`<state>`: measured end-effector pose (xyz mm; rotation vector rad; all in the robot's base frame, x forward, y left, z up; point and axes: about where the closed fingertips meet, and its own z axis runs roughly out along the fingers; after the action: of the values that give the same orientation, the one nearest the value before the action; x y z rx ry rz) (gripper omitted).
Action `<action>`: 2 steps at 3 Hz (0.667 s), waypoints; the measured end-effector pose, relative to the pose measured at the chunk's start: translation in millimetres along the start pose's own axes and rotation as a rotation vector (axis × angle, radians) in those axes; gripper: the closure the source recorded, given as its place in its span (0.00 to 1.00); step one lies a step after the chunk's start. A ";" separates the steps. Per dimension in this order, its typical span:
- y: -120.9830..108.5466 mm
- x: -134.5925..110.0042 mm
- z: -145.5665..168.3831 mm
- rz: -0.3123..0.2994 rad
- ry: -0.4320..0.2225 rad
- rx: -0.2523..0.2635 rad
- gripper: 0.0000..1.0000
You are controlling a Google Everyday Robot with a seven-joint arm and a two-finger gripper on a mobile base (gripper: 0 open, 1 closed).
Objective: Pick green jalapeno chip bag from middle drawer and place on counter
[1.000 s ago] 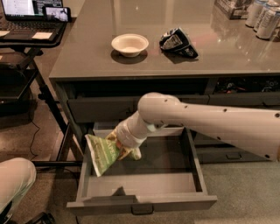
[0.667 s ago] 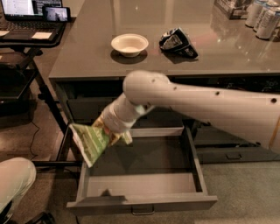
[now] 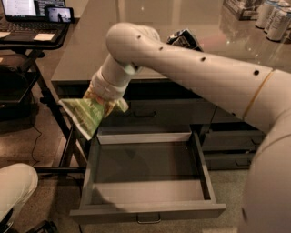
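Note:
My gripper (image 3: 108, 102) is shut on the green jalapeno chip bag (image 3: 85, 117) and holds it in the air, above the left wall of the open middle drawer (image 3: 148, 211) and in front of the counter's left front corner. The bag hangs tilted down to the left. The drawer is pulled fully out and nothing shows inside it. The counter (image 3: 86, 50) stretches behind my arm, which covers much of it, including the white bowl.
A black-and-white snack bag (image 3: 184, 40) lies on the counter, partly behind my arm. Cans (image 3: 275, 20) stand at the counter's back right. A black desk with a laptop (image 3: 32, 13) stands at the left. Something white sits at lower left.
My gripper has lifted the chip bag up out of the drawer and to the left, up to near the counter's front edge. The drawer stays open.

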<state>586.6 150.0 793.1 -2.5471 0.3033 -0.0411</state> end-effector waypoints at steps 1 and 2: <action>-22.9 20.7 -23.4 -0.045 0.052 -0.003 1.00; -23.0 20.8 -23.4 -0.045 0.053 -0.003 1.00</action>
<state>609.4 151.4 824.5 -2.5585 0.2663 -0.1250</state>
